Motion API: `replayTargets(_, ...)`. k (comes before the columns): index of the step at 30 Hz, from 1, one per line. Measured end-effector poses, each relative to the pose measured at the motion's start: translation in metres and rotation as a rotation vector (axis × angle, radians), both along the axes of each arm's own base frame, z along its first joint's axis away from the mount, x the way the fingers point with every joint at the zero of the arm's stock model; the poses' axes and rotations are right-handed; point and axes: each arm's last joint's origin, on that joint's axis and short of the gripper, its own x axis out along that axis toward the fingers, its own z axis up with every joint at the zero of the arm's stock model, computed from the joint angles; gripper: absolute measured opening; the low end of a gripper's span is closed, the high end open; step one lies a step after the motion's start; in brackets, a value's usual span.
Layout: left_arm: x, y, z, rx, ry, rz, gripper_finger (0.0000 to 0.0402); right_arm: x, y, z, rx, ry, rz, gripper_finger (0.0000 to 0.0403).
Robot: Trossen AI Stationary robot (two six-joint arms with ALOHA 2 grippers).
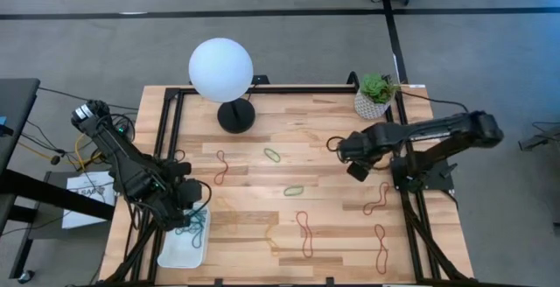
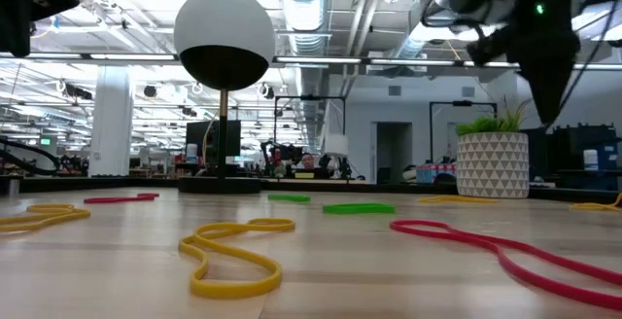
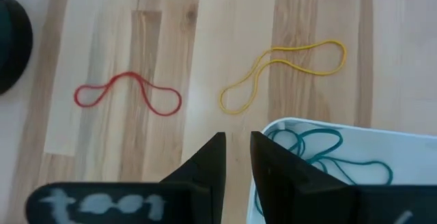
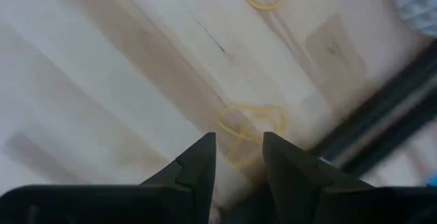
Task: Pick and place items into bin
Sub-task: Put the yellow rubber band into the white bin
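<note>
Just beyond the right gripper (image 4: 237, 157), its fingers slightly parted and empty, a yellow rubber band (image 4: 250, 125) lies limp and light; pinch one flat strand.

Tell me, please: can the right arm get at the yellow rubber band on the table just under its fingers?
Probably yes. The right gripper hangs above the yellow rubber band with its fingers slightly apart, and only bare wood lies between. The black frame rail runs close beside the band, so a straight descent looks safest.
</note>
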Motion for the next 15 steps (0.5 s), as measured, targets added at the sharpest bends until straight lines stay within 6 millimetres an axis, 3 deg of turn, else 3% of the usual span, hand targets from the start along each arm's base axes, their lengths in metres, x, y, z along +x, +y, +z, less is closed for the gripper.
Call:
replayTargets(5,0.001,0.001,0.001,0.042,-0.027,-0.019,0.0059,-0.013,-0.004,-0.031,0.016,-0.055,-0.036,0.0116)
replayTargets(15,0.001,0.001,0.001,0.054,-0.043,-0.009,0.0059,-0.019,-0.002,-0.065,0.065,0.121,-0.01,0.0116)
